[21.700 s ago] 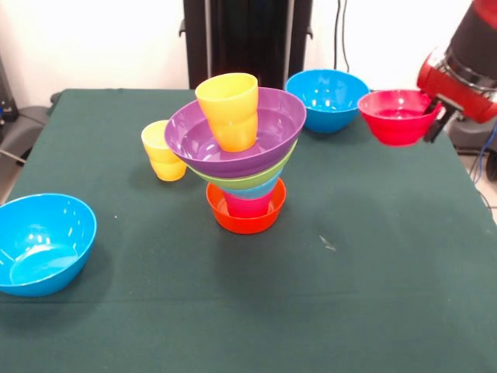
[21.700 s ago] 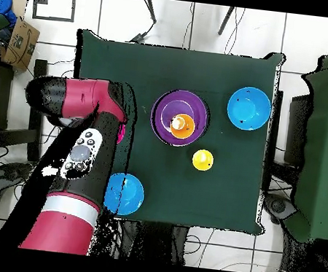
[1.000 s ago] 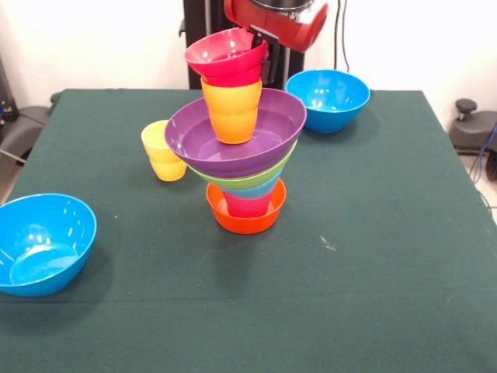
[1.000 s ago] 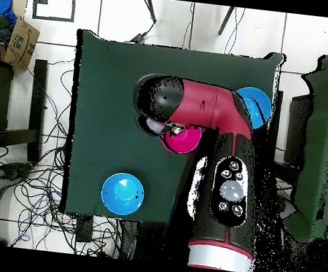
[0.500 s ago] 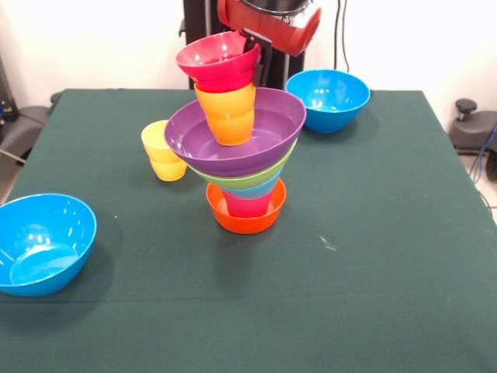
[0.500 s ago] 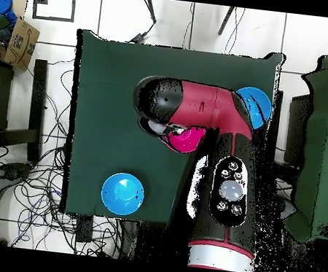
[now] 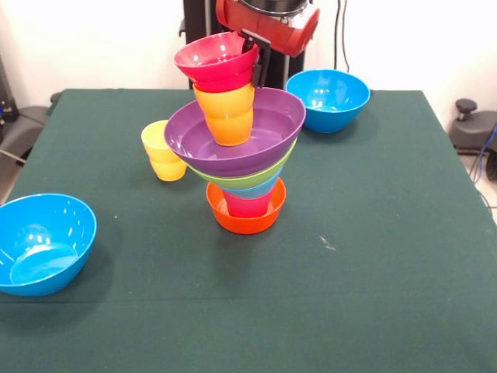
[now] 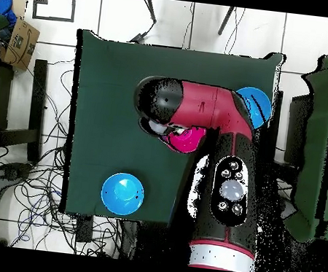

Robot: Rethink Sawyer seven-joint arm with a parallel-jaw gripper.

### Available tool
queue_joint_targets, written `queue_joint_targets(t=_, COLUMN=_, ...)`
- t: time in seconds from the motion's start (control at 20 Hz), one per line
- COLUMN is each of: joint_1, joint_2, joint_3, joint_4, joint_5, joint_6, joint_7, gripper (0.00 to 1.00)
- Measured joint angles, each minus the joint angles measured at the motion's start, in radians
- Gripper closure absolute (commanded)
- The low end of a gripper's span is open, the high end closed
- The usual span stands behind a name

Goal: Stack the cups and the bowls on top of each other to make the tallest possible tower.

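Note:
The tower stands mid-table in the front view: orange bowl (image 7: 245, 218) as base, red-pink cup (image 7: 248, 205), light blue bowl (image 7: 258, 189), lime green bowl (image 7: 250, 179), then the wide purple bowl (image 7: 233, 140). An orange cup (image 7: 226, 114) stands in the purple bowl. The small red bowl (image 7: 216, 61) sits tilted on that cup. My gripper (image 7: 257, 61) is shut on the red bowl's right rim. A yellow cup (image 7: 163, 151) stands left of the tower. In the overhead view the arm (image 8: 200, 105) hides the tower, and only the red bowl (image 8: 187, 139) shows.
One blue bowl (image 7: 329, 98) sits at the far right behind the tower, and shows whole in the overhead view (image 8: 257, 105). Another blue bowl (image 7: 43, 242) sits near the front left corner, also in the overhead view (image 8: 123, 194). The green cloth table (image 7: 373, 256) ends at the edges.
My gripper and the red bowl have shifted a little left in the front view over the last second. The orange cup under the bowl has shifted left with it.

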Motion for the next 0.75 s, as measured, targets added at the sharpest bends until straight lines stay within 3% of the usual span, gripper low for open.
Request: queue_joint_targets(t=0.75, joint_1=-0.008, joint_2=0.0, joint_3=0.006, joint_4=0.0, joint_5=0.0, joint_6=0.0, joint_7=0.0, gripper=1.0)
